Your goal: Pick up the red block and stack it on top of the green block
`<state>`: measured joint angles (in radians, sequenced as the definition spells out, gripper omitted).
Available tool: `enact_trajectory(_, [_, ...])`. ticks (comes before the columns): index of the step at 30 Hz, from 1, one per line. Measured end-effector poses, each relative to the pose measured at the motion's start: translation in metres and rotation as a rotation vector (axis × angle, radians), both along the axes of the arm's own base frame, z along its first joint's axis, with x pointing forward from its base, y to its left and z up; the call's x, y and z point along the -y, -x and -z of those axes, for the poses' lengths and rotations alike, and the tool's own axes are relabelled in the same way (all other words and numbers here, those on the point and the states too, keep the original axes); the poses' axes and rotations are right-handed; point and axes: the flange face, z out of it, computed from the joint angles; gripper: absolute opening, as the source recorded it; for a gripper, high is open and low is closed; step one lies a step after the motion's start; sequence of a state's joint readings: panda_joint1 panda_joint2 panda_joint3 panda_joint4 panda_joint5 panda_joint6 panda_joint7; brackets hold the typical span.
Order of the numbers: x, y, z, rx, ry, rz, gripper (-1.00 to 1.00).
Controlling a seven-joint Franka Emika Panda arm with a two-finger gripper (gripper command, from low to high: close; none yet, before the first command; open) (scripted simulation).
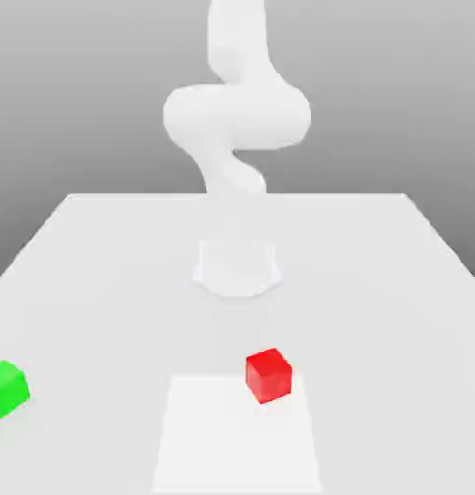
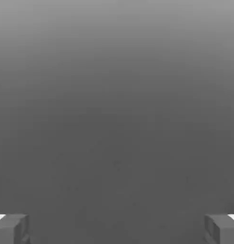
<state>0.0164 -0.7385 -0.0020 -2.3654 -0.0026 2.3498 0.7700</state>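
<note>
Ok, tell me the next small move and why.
Probably lower the gripper toward the red block. Its fingers stand wide apart with nothing between them, and the red block sits on the table, apart from the green block.

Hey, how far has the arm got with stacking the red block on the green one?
Nothing looks done yet. The red block sits on the table near the middle front, and the green block sits apart from it at the exterior view's left edge, with nothing on top. The gripper is open and empty, its fingers wide apart. Reaching, grasping, lifting and stacking all remain.
</note>
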Motion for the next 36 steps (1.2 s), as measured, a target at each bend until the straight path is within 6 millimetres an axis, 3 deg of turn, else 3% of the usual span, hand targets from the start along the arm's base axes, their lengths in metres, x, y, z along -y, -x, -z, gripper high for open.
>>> enact_trajectory(4, [-0.011, -0.034, 0.099, -0.147, 0.042, -0.075, 0.00])
enact_trajectory(9, [-0.024, -0.042, 0.225, -0.330, 0.087, -0.176, 0.00])
enact_trajectory(13, [-0.033, -0.019, 0.326, -0.488, 0.122, -0.269, 0.00])
enact_trajectory(17, [-0.039, 0.025, 0.428, -0.654, 0.153, -0.371, 0.00])
enact_trajectory(19, [-0.042, 0.037, 0.466, -0.696, 0.162, -0.400, 0.00])
enact_trajectory(23, [-0.041, 0.042, 0.505, -0.709, 0.163, -0.406, 0.00])
enact_trajectory(24, [-0.041, 0.043, 0.513, -0.709, 0.163, -0.406, -1.00])
enact_trajectory(31, [-0.041, 0.043, 0.515, -0.710, 0.163, -0.406, -1.00])
enact_trajectory(36, [-0.041, 0.042, 0.480, -0.710, 0.163, -0.406, -1.00])
